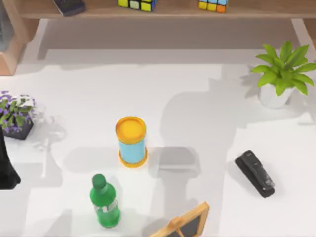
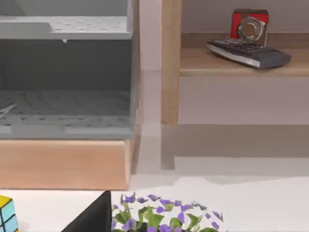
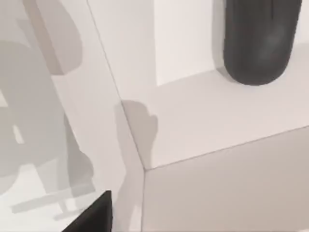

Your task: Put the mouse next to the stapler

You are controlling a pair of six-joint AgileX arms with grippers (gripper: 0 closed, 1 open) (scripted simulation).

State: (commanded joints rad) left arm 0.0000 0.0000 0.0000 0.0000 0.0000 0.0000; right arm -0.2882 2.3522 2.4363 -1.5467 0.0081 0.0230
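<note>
The black stapler [image 1: 254,174] lies at an angle on the white table [image 1: 207,84], toward the right and near the front. A flat grey rounded shape [image 1: 175,160] lies left of it in the middle, inside a patch of shadow; it may be the mouse, but I cannot tell for sure. My left arm [image 1: 7,168] is parked at the left edge, and a black part of the left gripper [image 2: 91,220] juts into the left wrist view. A black part of my right gripper [image 3: 91,215] hangs over the white surface, with a dark rounded object [image 3: 258,38] farther off.
A yellow-and-blue canister [image 1: 131,142] and a green bottle [image 1: 104,201] stand left of centre. A wood-framed board [image 1: 185,223] is at the front. A green plant [image 1: 282,74] stands back right and a purple-flowered pot [image 1: 16,116] at the left. A wooden shelf [image 1: 173,10] with puzzle cubes [image 1: 138,4] runs along the back.
</note>
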